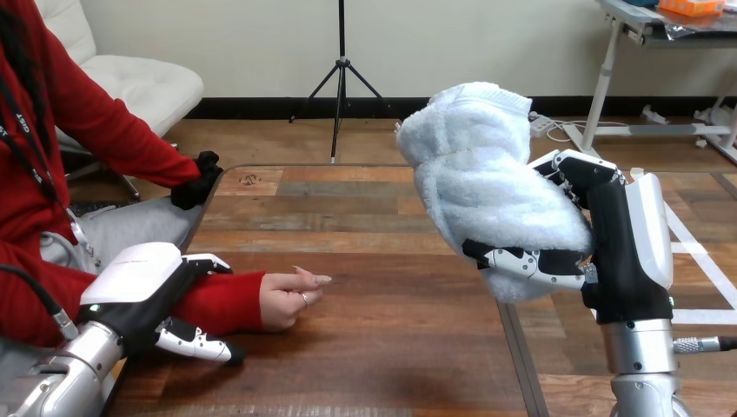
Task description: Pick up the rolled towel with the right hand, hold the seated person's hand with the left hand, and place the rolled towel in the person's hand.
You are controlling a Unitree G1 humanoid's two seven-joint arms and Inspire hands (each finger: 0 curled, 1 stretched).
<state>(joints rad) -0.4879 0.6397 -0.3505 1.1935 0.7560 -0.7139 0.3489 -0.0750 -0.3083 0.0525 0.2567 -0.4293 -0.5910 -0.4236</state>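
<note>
Towel pick-up: looks done. The rolled towel [487, 174] is raised clear of the tabletop [391, 347], right of centre, with the right hand [617, 252] clasped round its lower half.
Wrist hold: not yet done. At lower left, the left hand [143, 278] lies over the red-sleeved wrist [222, 300], fingers and thumb still open on either side of it.
Receiving hand: the person's hand [287, 300] rests on the tabletop left of centre, loosely curled, holding nothing.
Left to do: close the left hand round the wrist, and bring the rolled towel across and down into the person's hand, which is well apart from it.
</note>
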